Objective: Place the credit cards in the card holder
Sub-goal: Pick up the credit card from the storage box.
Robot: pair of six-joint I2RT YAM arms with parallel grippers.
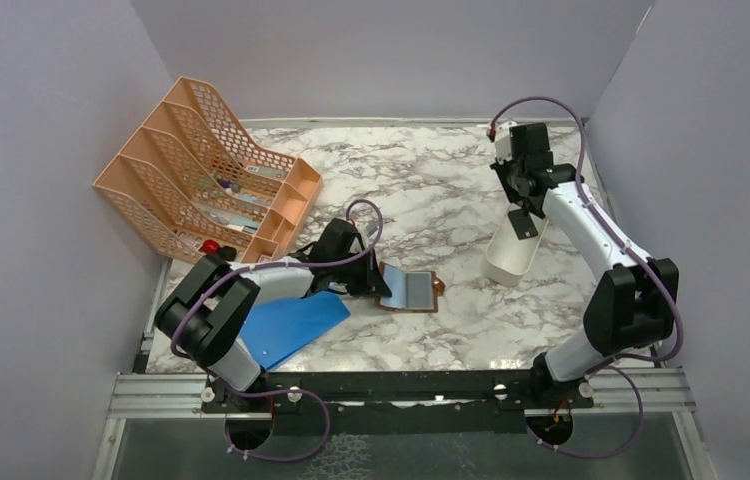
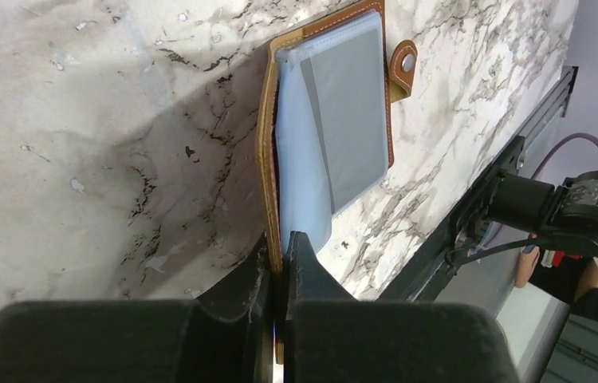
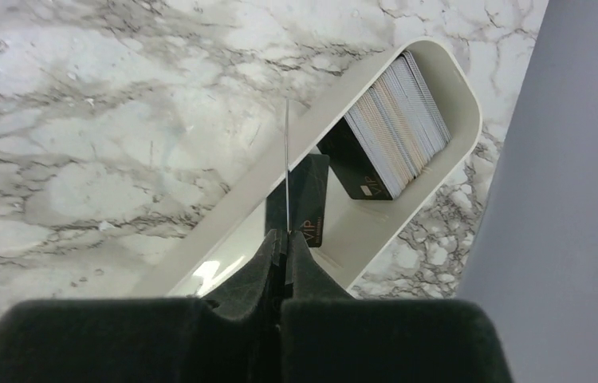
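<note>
The brown leather card holder point(image 1: 413, 290) lies open on the marble, snap tab to the right. In the left wrist view the card holder point(image 2: 352, 120) shows a clear window pocket, with a light blue-looking plastic sleeve beside it. My left gripper point(image 1: 376, 283) point(image 2: 284, 239) is shut on the holder's near leather edge. My right gripper point(image 1: 522, 213) point(image 3: 286, 235) is shut on a thin dark card point(image 1: 524, 227), seen edge-on in the right wrist view point(image 3: 286, 159), above the white tray point(image 3: 471, 104). A dark VIP card point(image 3: 312, 203) and a card stack point(image 3: 395, 132) sit in the tray.
An orange mesh rack point(image 1: 206, 170) stands at the back left. A large bright blue board point(image 1: 291, 325) lies under my left arm. The white tray point(image 1: 506, 262) is right of centre. Grey walls close three sides, and a metal rail point(image 1: 401, 390) runs along the near edge.
</note>
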